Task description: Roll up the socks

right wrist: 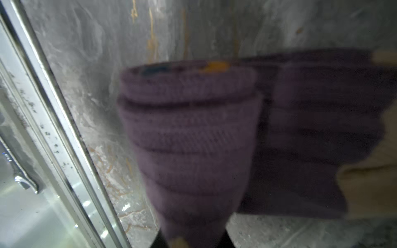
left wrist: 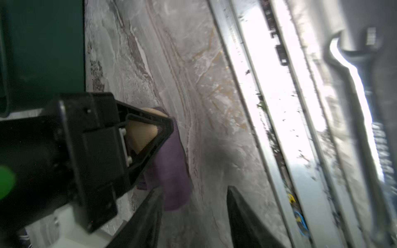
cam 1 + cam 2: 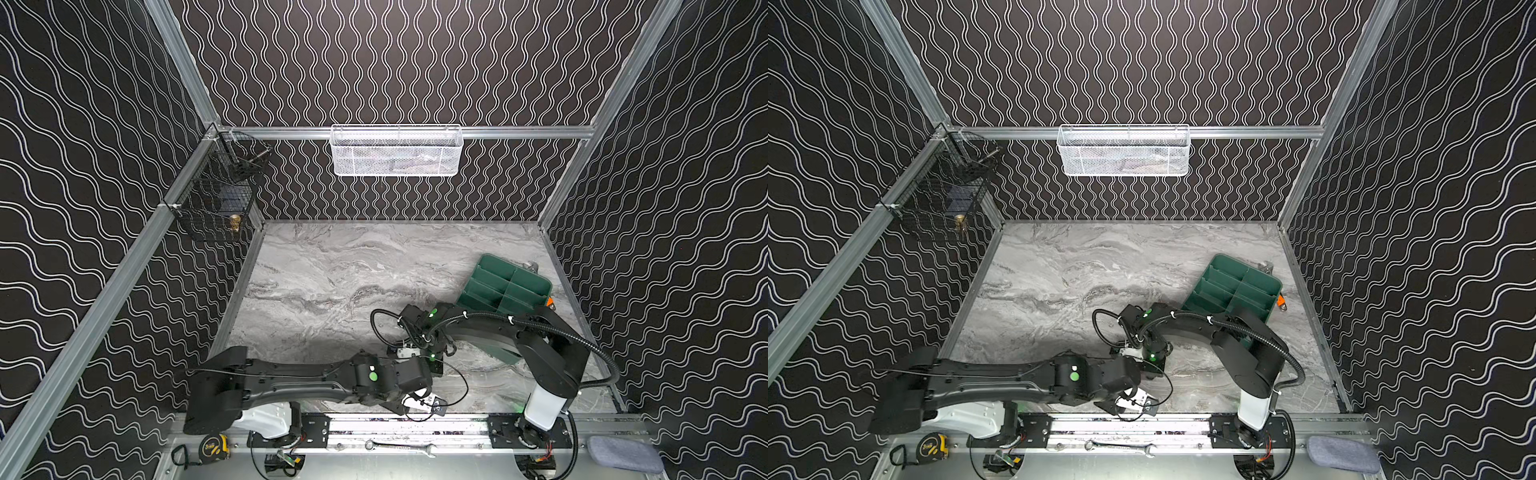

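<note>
The work surface is a grey marble-pattern tabletop (image 3: 332, 270) enclosed by black wave-patterned walls, with a green compartment tray (image 3: 505, 286) at the right of both top views. Both arms converge at the lower centre of those views and hide the work beneath them. In the right wrist view the purple sock (image 1: 189, 133) fills the centre of the frame as a coiled bundle with several stacked turns. Its lower end passes between the fingers of the right gripper (image 1: 193, 241), whose jaws are clamped on it. A flat, unrolled length extends to the right of the frame and ends in peach fabric (image 1: 369, 182). In the left wrist view the left gripper (image 2: 194, 204) sits at the lower centre with its jaws apart and bare tabletop between them. It holds nothing, and the sock lies just beside one finger. Assessment: the purple sock is partly rolled – the flat length and the peach end are not yet wound in. The blue sock appears in no view, so its state cannot be determined – the task is judged less than half complete.
</note>
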Action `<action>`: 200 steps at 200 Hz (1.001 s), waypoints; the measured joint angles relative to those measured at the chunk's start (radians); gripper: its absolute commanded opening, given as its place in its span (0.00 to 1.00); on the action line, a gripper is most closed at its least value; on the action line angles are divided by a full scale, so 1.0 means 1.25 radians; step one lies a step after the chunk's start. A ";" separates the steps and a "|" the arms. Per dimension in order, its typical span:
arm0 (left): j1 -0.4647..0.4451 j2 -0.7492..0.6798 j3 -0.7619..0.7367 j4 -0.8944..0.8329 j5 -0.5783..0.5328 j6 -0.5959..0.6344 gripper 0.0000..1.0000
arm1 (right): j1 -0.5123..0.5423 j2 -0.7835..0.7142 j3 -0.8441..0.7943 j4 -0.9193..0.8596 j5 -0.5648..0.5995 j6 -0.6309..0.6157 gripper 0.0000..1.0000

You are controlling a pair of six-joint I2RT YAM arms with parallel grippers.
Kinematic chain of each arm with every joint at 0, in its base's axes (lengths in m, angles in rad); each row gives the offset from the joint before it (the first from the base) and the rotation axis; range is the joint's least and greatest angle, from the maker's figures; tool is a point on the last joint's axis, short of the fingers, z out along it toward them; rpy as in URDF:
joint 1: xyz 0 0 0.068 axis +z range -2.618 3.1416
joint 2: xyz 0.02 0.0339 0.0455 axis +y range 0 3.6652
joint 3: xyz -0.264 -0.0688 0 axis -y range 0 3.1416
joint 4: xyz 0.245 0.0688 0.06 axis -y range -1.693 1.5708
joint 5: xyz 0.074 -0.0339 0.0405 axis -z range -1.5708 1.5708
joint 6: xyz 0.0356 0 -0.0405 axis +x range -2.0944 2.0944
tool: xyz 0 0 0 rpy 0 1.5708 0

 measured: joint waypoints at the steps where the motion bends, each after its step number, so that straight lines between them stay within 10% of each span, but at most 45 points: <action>1: 0.000 0.003 -0.003 0.007 -0.006 -0.004 0.52 | 0.000 0.000 0.000 0.000 0.000 -0.001 0.00; 80: -0.001 0.139 -0.087 0.211 -0.164 -0.081 0.48 | -0.010 0.005 0.003 -0.005 -0.019 -0.024 0.00; 165: 0.030 0.194 -0.068 0.238 -0.229 -0.124 0.13 | -0.016 -0.010 -0.007 0.018 -0.026 0.002 0.00; 200: 0.066 0.215 -0.050 0.218 -0.212 -0.084 0.01 | -0.018 -0.047 -0.036 0.091 0.024 0.008 0.50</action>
